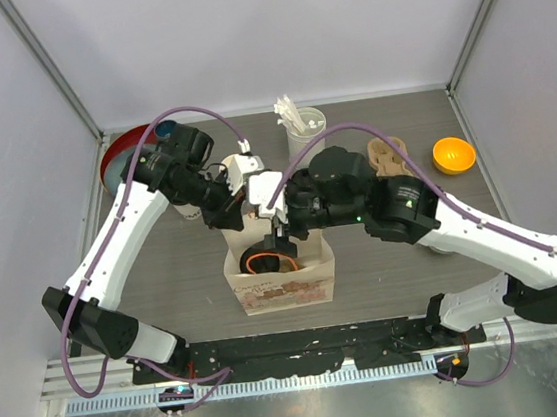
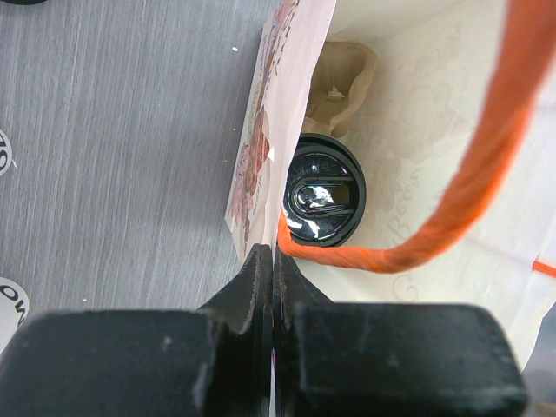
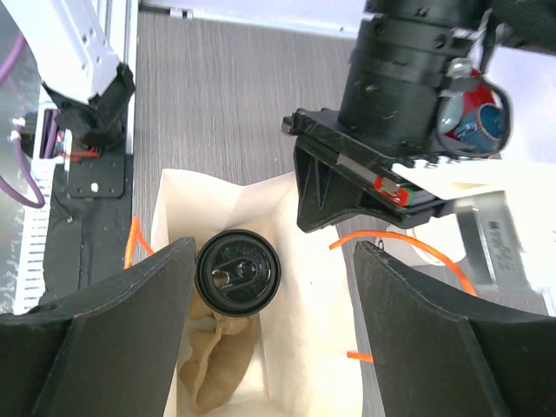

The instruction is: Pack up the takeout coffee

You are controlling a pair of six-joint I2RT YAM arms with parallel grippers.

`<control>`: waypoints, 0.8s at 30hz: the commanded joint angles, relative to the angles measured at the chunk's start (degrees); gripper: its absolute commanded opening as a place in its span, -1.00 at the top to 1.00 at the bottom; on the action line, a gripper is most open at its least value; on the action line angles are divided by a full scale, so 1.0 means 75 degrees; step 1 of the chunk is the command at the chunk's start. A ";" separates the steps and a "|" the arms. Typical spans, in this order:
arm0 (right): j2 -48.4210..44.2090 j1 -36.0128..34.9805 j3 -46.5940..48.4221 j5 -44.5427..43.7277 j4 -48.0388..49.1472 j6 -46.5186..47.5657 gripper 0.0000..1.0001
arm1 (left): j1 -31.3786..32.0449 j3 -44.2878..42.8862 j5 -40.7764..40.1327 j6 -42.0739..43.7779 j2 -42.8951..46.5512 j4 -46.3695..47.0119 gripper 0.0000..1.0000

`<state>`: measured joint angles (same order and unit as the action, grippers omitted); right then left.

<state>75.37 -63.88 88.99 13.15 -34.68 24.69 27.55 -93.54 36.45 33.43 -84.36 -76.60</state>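
Observation:
One takeout coffee cup with a black lid [image 3: 237, 271] stands upright inside the white paper bag [image 1: 286, 290], on a tan pulp carrier [image 3: 217, 360]. My right gripper [image 3: 274, 321] hovers open over the bag's mouth. The lidded cup [image 2: 323, 198] sits lower down, beside its left finger [image 3: 113, 321], and nothing is between the fingers. My left gripper [image 2: 274, 261] is shut on the bag's rim [image 2: 261, 139] and holds that side up. An orange handle [image 2: 452, 208] loops across the opening. Another coffee cup is partly visible behind my left arm.
A white cylinder of white sticks [image 1: 301, 125] stands at the back. Another tan pulp carrier [image 1: 388, 156] and an orange bowl [image 1: 453, 155] lie to the right. A red dish [image 1: 123, 154] is at the back left. Both arms crowd over the bag.

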 commanded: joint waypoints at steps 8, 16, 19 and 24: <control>-0.1319 0.0185 -0.0369 -0.0472 0.1389 -0.1147 -0.57 | 0.0053 -0.0325 -0.0043 -0.0063 0.0068 -0.1201 1.00; -0.1553 0.0488 -0.0498 -0.3871 0.1728 -0.2047 -0.57 | 0.0053 -0.0384 -0.0078 -0.0063 -0.0002 -0.1178 0.96; -0.1647 0.0932 -0.0568 -0.5265 0.1893 -0.2411 -0.57 | 0.0053 -0.0396 -0.0078 -0.0063 0.0021 -0.1189 0.95; -0.1601 0.2572 -0.0826 -0.5516 0.1566 -0.3243 -0.59 | 0.0065 -0.0396 -0.0113 -0.0086 0.0056 -0.1166 0.95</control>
<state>64.23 -52.69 83.90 -20.75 -23.94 7.16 27.70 -94.37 35.57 33.41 -84.38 -77.08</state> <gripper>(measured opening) 0.792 0.023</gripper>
